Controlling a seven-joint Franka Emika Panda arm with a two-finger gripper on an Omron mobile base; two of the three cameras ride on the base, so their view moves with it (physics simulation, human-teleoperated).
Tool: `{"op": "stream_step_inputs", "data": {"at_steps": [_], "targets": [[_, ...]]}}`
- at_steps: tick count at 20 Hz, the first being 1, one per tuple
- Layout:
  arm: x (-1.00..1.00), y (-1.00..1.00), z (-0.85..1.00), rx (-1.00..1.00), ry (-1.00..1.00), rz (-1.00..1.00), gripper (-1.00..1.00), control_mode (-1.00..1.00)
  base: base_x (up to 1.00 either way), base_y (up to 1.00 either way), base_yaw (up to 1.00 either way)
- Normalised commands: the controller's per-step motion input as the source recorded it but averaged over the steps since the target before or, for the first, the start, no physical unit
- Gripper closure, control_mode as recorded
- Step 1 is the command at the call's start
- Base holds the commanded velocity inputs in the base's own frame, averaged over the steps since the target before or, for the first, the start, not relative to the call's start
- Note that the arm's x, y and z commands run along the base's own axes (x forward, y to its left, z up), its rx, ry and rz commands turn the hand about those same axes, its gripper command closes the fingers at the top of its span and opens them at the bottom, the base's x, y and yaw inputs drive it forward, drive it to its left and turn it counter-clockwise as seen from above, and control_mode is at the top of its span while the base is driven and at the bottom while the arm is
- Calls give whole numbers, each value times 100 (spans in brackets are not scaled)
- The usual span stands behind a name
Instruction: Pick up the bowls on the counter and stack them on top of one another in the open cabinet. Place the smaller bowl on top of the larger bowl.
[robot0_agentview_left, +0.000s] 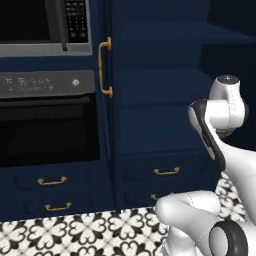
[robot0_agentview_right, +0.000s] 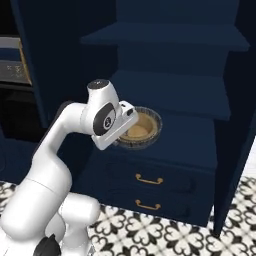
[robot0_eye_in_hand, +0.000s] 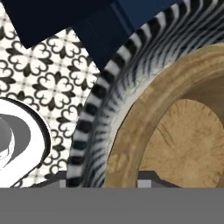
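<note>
hand (robot0_agentview_right: 131, 124) is in the air in front of the cabinet, right at the wooden bowl (robot0_agentview_right: 138, 126). fingertips barely show in the hand view; cannot tell how far open they are.
wooden bowl (robot0_eye_in_hand: 183, 131) is nested inside the larger striped bowl (robot0_eye_in_hand: 105, 109), both held in the air in front of the open cabinet (robot0_agentview_right: 170, 65).
judgement: wood bowl light, stiff, not fragile; striped one looks ceramic, heavier, chippable, slick glaze. best hold is a pinch across the rim wall. stack looks done, smaller on top.
</note>
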Motion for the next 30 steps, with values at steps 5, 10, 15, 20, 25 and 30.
{"op": "stream_step_inputs", "data": {"at_steps": [5,10,15,20,25,30], "targets": [[0,0,0,0,0,0,100,100,99,-63,26],[0,0,0,0,0,0,100,100,98,-76,0],[0,0,0,0,0,0,100,100,62,-61,-18],[10,0,-19,5,0,-5,100,-100,4,-6,-15],[100,4,-89,1,4,0,100,-100,0,0,0],[100,-2,-53,0,0,2,100,-100,0,0,0]]}}
